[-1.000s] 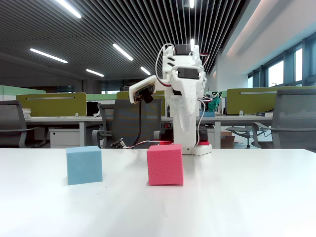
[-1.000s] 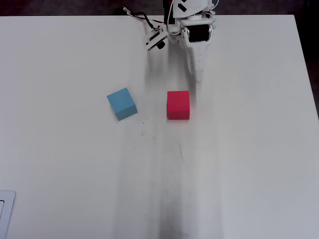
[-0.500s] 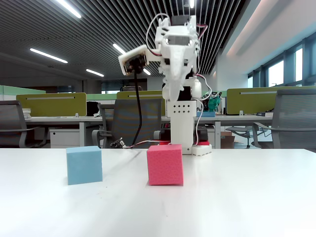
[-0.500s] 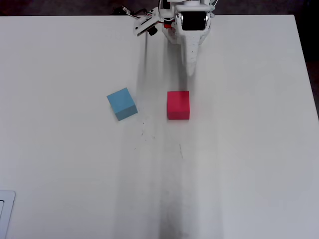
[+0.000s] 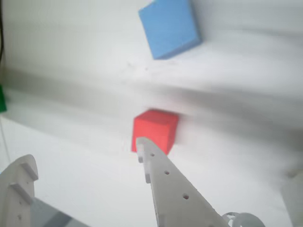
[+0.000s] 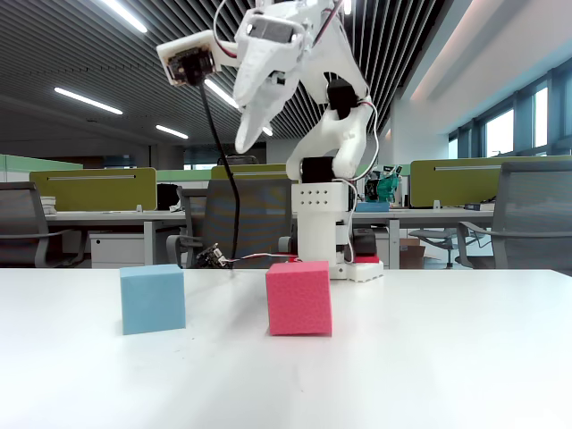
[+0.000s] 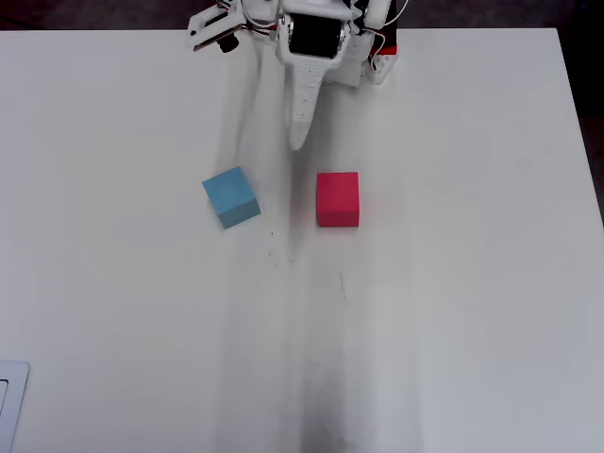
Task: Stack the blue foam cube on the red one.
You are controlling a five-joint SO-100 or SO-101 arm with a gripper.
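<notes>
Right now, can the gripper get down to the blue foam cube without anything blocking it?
Probably yes. The blue foam cube sits alone on the table, apart from the red cube, and the raised gripper holds nothing.

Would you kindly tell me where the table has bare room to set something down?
Bare table spreads in front of both cubes. A clear gap separates the blue cube from the red cube. It is crowded only behind them, under the gripper.

Blue cube (image 7: pixel 231 197) sits turned at an angle, apart from the red cube (image 7: pixel 337 198), both on the table.
</notes>
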